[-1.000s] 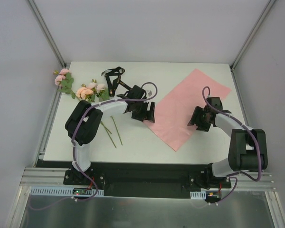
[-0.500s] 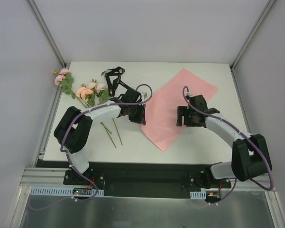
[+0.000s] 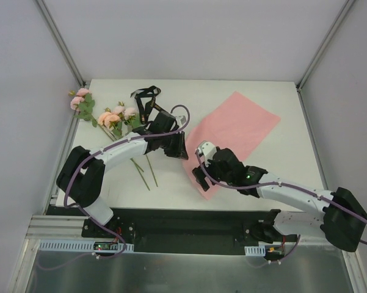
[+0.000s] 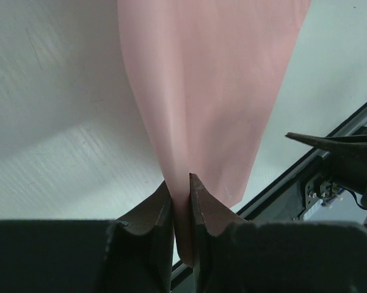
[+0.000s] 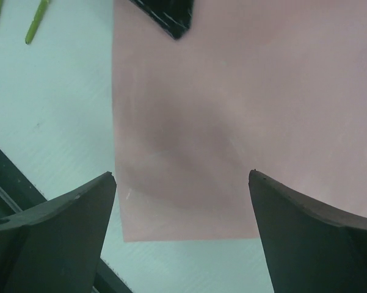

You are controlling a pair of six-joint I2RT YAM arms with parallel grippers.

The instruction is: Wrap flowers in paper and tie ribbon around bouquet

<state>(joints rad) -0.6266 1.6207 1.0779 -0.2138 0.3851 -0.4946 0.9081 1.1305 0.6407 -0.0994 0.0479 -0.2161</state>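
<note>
The pink paper [image 3: 235, 131] lies on the white table, right of centre, its left edge lifted. My left gripper [image 3: 178, 150] is shut on its left edge, and the sheet is pinched between the fingers [image 4: 181, 183]. My right gripper [image 3: 201, 176] hangs open just above the paper's near corner [image 5: 189, 183], its fingertips spread wide on either side of it. The flowers [image 3: 113, 116] lie at the back left, their green stalks [image 3: 145, 170] pointing toward the front edge. The black ribbon [image 3: 145, 97] lies bunched behind the left arm. No bouquet is in view.
The table's front edge and its black rail [image 4: 305, 183] run just below the paper's near corner. Grey enclosure walls and slanted metal posts [image 3: 61, 43] frame the table. The left gripper's finger [image 5: 166, 15] shows at the top of the right wrist view.
The left gripper shut on the paper's edge and drew the sheet leftward. The right arm swung from the paper's right side to its near corner while opening wide.
</note>
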